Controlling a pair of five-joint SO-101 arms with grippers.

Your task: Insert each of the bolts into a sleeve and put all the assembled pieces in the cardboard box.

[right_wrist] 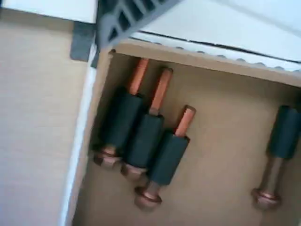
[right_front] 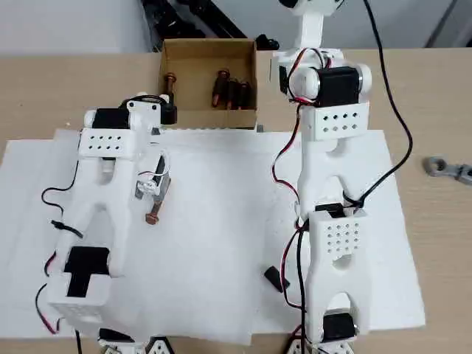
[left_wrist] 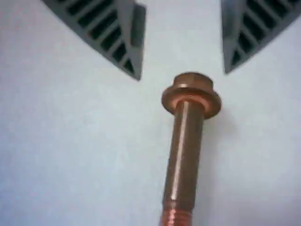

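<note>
1. Cardboard box (right_front: 209, 118) stands just beyond the white sheet (right_front: 221, 251), with four sleeved bolts (right_wrist: 143, 139) lying inside it.
2. Right gripper (right_wrist: 120, 21) hovers at the box's side wall; I cannot tell whether it is open or closed.
3. Left gripper (left_wrist: 181, 52) hangs over the sheet, jaws spread wide and gripping nothing.
4. Bare bolt (left_wrist: 186, 141) lies on the sheet, its head near the jaws and untouched.
</note>
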